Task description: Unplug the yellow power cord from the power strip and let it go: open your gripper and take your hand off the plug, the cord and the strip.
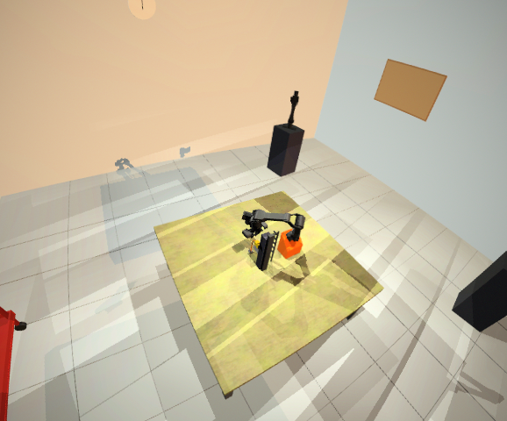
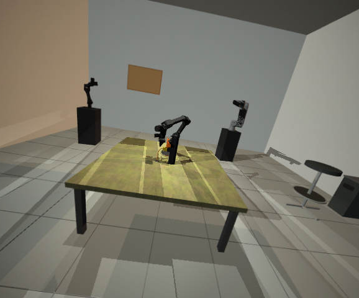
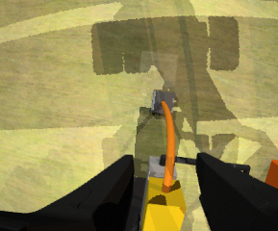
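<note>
Claw (image 3: 164, 202): your two blunt black fingers stand partly closed, one on each side of the yellow plug (image 3: 162, 215); whether they pinch it you cannot tell.
Yellow plug: boxy and matte, low between the fingers.
Cord (image 3: 169, 148): thin orange curve running to a small grey block on the desk (image 3: 42, 115).
Power strip (image 1: 266, 249): dark slotted bar, standing upright beside the orange base (image 1: 289, 246).
Desk: streaked yellow-green wood, edges well apart from the arm.

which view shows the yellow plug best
The wrist view: the yellow plug fills the space between the gripper fingers, orange cord rising from it. Top and exterior views show only a tiny yellow speck beside the power strip.
</note>
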You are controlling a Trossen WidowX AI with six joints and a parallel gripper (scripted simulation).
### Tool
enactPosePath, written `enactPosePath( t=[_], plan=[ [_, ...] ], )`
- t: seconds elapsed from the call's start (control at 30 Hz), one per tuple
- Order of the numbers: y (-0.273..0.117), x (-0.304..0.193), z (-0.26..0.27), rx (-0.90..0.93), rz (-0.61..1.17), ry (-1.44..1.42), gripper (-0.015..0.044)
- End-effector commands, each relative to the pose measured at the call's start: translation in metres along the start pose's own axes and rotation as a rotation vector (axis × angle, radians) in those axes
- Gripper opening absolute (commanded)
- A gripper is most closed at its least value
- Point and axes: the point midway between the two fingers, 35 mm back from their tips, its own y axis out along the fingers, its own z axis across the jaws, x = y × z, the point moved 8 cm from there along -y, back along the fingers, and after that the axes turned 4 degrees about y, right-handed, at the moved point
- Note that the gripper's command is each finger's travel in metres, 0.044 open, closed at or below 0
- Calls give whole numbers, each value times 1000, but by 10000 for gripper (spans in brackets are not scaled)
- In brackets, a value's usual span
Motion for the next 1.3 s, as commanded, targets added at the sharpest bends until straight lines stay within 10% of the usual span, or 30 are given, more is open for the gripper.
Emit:
enactPosePath(
  t=[0.0,1.27],
  plan=[
    [9,5,-7,-18,104,166,160],
    [5,-35,-3,-19,107,166,160]
  ],
)
